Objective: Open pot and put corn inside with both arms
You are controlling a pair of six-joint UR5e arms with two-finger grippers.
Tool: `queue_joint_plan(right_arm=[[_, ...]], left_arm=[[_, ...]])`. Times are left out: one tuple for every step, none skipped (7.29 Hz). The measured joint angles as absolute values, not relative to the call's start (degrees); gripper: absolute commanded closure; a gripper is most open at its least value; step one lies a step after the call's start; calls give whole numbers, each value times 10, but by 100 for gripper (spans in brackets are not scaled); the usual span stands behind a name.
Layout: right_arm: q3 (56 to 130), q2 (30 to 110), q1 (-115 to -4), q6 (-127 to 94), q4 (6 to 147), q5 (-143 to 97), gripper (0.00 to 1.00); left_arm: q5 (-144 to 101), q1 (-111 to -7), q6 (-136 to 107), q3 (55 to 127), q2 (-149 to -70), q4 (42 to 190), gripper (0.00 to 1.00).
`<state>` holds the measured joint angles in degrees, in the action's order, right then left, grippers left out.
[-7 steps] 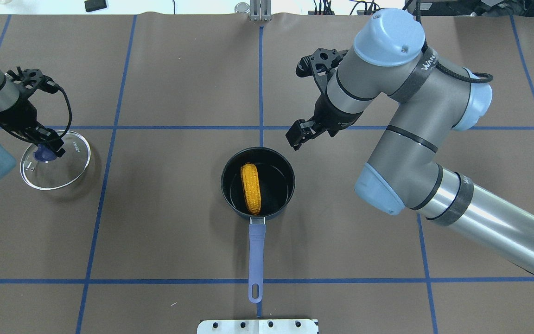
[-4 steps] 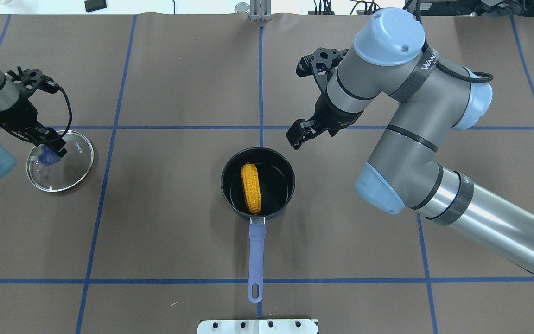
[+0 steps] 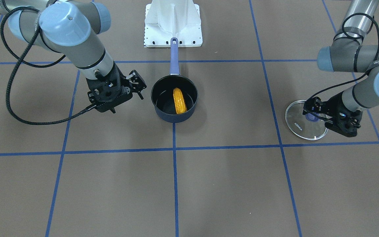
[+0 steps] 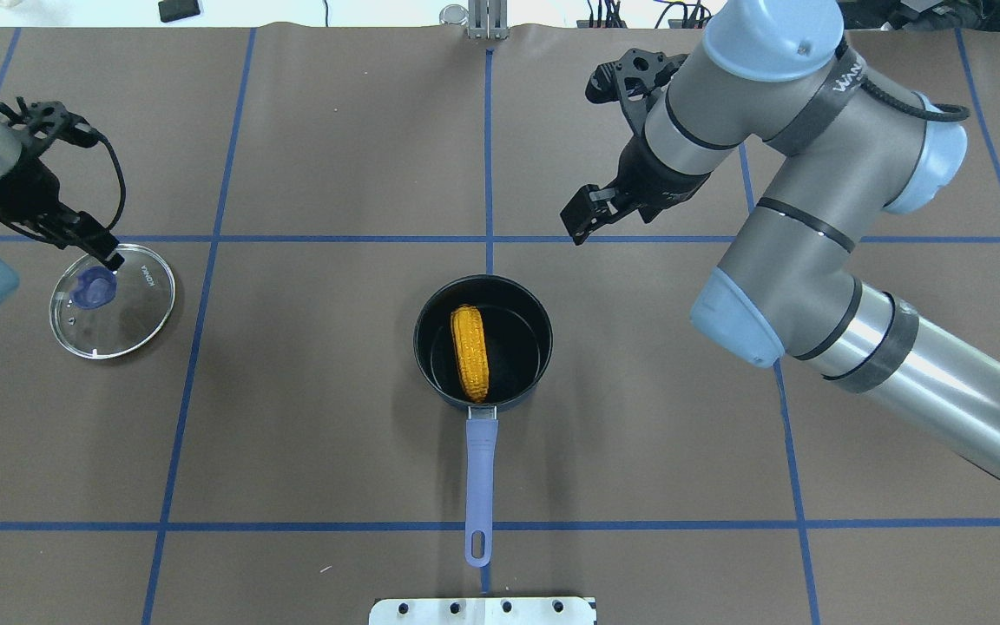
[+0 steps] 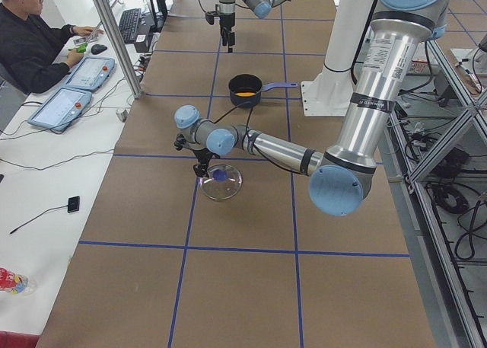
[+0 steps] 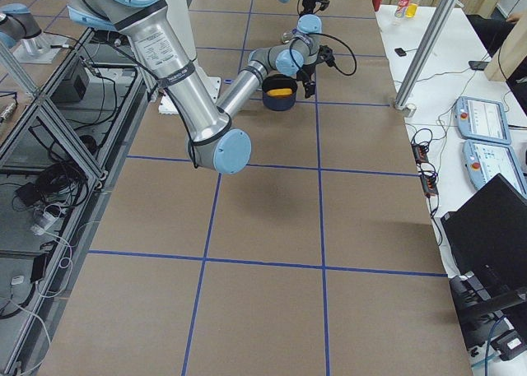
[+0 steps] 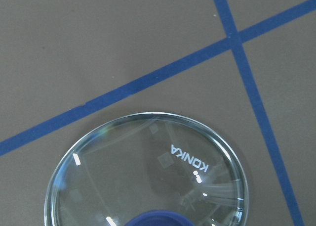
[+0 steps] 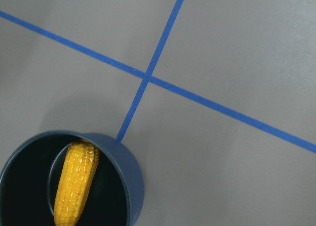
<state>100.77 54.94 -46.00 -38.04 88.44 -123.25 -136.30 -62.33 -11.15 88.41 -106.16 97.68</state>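
**Closing stage of the task.** The pot is shown uncovered at the centre of the tabletop, with its handle pointed toward the robot's base. The corn is seen lying inside the pot, along the handle's line and slightly toward the pot's left side. The lid is laid flat on the tabletop well to the left, apart from the pot.

The left tool is held just above the lid, beside its blue knob. No contact with the knob is visible from overhead, and the tool is parted wide. The right tool is held beyond the pot on the right, clear of the rim. Its fingers are parted by a wide gap and nothing is carried between them.

Both opening and loading are judged complete, and only the clearing of the arms is judged to be left. For the next move, each tool would have to be lifted away without lid or pot being nudged. Care is called for at the left, where the fingertips are close to the knob.
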Motion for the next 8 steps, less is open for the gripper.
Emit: queue_joint_plan(right_arm=[[1017,567,-477,-362,884,-1232,0],[1021,582,-492,-351,885,-1230,0],[1023,595,-510,-349,888,-1230,0],[1024,606,-529,-346,890,-1233,0],[1028,624,-545,-345,890,-1235,0],[1040,656,-566,-344,890,-1236,0],[1056,706,-598,-342,890,-1243,0],[1071,763,-635,-328,889,-1250,0]], left_arm=[[-1362,-656,-110,886,-1065,976,0],[-1362,-690,-102,887,-1066,976,0],[-1363,-722,-81,889,-1065,973,0],[-1364,-751,-57,890,-1060,971,0],[-1365,-780,-30,894,-1045,970,0],[-1367,-808,-1,901,-1027,968,0],[-1367,-832,22,907,-1009,965,0],[-1367,-853,45,912,-993,963,0]])
